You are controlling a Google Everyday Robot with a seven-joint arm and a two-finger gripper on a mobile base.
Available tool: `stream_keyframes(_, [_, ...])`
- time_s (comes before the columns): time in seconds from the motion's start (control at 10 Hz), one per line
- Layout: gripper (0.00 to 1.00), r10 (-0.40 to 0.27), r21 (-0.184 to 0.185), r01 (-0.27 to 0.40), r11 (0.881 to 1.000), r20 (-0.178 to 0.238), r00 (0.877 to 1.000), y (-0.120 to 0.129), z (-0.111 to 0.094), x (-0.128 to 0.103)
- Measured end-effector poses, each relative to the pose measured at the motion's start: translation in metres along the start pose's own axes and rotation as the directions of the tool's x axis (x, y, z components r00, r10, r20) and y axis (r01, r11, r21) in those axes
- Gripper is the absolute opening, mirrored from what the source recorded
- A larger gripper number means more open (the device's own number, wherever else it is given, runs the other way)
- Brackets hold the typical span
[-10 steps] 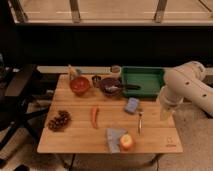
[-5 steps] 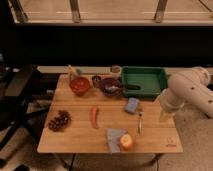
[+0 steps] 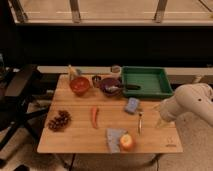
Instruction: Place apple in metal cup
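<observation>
The apple (image 3: pixel 127 142), yellow-orange with a red blush, sits near the table's front edge on a grey-blue cloth (image 3: pixel 113 137). At the back of the table, between the red bowl (image 3: pixel 80 86) and the dark purple bowl (image 3: pixel 110 86), stands the small grey metal cup (image 3: pixel 96 79). My white arm comes in from the right. Its gripper (image 3: pixel 161 120) hangs open over the table's right edge, right of and a little behind the apple and far from the cup. Nothing is between its fingers.
A green tray (image 3: pixel 145 82) fills the back right corner, with a pale cup (image 3: pixel 116 69) beside it. A blue sponge (image 3: pixel 132 105), a thin utensil (image 3: pixel 140 122), a long orange-red pepper (image 3: pixel 95 116) and dark grapes (image 3: pixel 59 120) lie on the wood. A black chair (image 3: pixel 20 95) stands at the left.
My arm has swung lower and toward the front of the table at its right edge. The apple and the other objects have not moved.
</observation>
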Motion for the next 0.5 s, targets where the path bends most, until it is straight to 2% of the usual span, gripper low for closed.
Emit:
stream_keyframes(0.4, [0.65, -0.001, -0.001, 0.001, 1.000, -0.001, 1.000, 0.0001, 0.0001, -0.0002])
stream_keyframes(0.5, [0.65, -0.006, -0.008, 0.006, 1.000, 0.011, 1.000, 0.0007, 0.0022, -0.0021])
